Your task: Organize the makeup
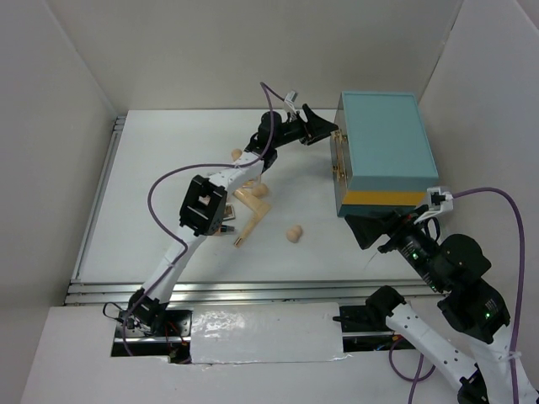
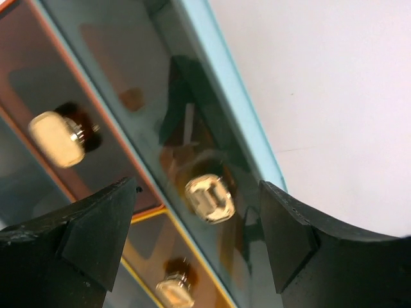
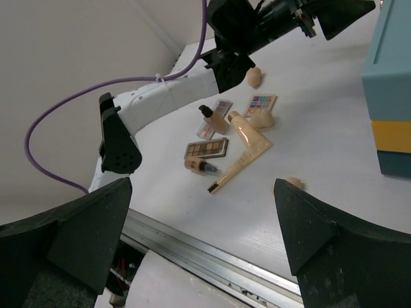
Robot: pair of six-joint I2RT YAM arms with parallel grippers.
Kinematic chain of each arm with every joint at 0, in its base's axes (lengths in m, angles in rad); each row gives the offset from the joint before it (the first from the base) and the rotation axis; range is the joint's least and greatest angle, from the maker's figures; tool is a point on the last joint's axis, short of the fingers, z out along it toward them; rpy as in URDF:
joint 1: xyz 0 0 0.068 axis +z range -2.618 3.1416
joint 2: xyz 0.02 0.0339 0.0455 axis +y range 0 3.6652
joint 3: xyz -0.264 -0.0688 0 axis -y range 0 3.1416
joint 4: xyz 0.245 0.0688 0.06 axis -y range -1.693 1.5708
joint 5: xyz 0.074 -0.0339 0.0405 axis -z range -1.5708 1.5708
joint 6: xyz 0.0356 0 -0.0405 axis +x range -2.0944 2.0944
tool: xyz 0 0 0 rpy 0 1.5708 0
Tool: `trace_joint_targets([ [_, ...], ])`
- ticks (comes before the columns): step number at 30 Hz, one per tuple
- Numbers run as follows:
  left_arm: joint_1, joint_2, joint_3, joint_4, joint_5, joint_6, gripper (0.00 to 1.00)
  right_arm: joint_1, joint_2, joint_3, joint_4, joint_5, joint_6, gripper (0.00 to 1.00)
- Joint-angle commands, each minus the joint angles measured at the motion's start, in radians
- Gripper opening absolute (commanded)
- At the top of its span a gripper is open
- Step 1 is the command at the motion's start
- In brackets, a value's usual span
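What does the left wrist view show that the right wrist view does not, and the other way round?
Only left wrist: the gold drawer knobs, close up, one seen between the fingers of the open left gripper. Only right wrist: the makeup on the table, with palettes, tubes and a sponge, and the left arm. Both: the teal case.

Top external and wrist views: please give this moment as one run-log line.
left gripper: open, at gold metal knob of big teal box-shaped case | right gripper: open, empty | scattered beige makeup pieces: loose on white table
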Motion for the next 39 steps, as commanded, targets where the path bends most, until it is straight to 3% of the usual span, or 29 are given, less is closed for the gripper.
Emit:
trace_joint_targets([
  [1,-0.036,0.034,0.098,0.089,-0.022,-0.026,0.89,-0.001,-0.008,-0.011,0.012,-0.023,-0.014,1.0],
  [10,-0.061,0.057,0.088,0.091,-0.07,-0.041,0.81,0.001,-0.011,-0.019,0.01,-0.023,-0.024,1.0],
  [15,-0.065,0.068,0.085,0.126,-0.081,-0.068,0.65,-0.002,-0.011,-0.011,0.003,-0.021,-0.033,1.0],
  [20,-0.067,0.042,0.036,0.169,-0.096,-0.069,0.38,-0.002,-0.016,-0.011,-0.008,-0.005,-0.042,1.0],
  [28,-0.074,0.032,-0.035,0.216,-0.121,-0.09,0.29,-0.001,-0.011,-0.008,-0.011,-0.015,-0.048,1.0],
  [31,-0.076,0.034,-0.04,0.216,-0.125,-0.083,0.14,0.001,-0.011,-0.003,-0.013,-0.011,-0.048,1.0],
  [36,-0.078,-0.082,-0.197,0.25,-0.148,-0.041,0.0,0.001,-0.011,0.0,-0.014,-0.008,-0.048,1.0],
  [39,-0.073,-0.205,-0.382,0.296,-0.173,-0.008,0.0,0.001,-0.008,-0.003,-0.013,-0.012,-0.048,1.0],
])
